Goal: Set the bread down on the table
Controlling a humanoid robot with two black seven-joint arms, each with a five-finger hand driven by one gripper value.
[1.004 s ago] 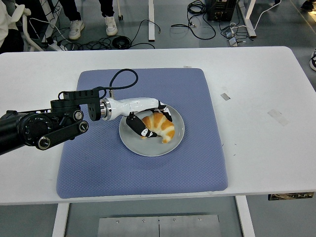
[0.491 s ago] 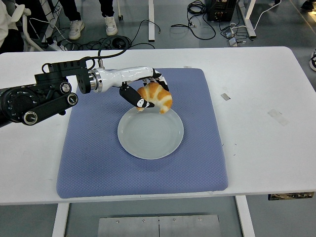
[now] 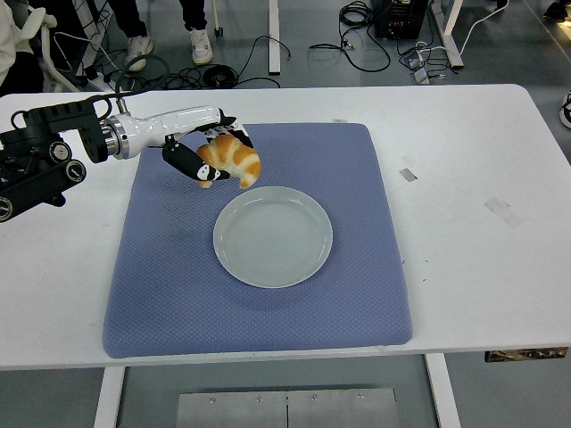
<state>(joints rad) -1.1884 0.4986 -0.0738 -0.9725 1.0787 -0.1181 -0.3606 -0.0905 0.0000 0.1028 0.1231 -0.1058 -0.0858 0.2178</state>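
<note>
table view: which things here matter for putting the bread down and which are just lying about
Part of the job:
- bread, held in the left robot hand
- white table

Just lying about:
- empty plate
- blue mat
- tape bits
- floor cables

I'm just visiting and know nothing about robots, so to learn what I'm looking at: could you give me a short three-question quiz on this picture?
1. True or false: the croissant lies on the grey plate.
2. Which hand holds the croissant? A) the left hand B) the right hand C) a person's hand
3. Fill in: the plate sits on a blue ____ spread over the white table.

Key:
1. False; it is held above the mat, up-left of the plate, which has nothing on it.
2. A; its fingers are closed around the croissant.
3. mat
</note>
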